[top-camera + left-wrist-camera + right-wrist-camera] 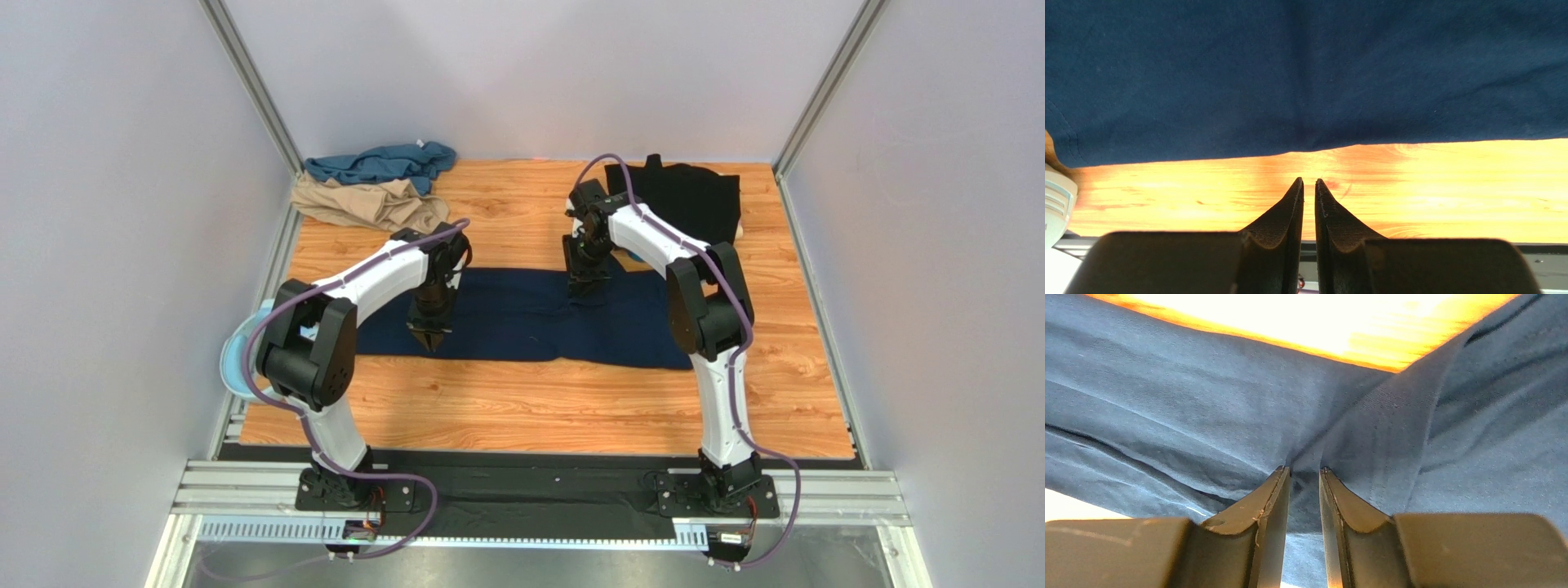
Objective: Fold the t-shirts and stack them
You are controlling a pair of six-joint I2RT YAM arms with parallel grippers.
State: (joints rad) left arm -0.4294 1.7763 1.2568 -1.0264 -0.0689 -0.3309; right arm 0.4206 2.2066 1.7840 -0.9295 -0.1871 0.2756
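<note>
Holds right gripper part open near the far edge of the dark navy blue cloth t-shirt [528, 315]; holds left gripper [1309, 184] barely parted, empty, at the near edge.

The left claw [1309, 184], narrowly parted and empty, hangs over the wooden table [1444, 184] beside the navy t-shirt [1309, 73].
</note>
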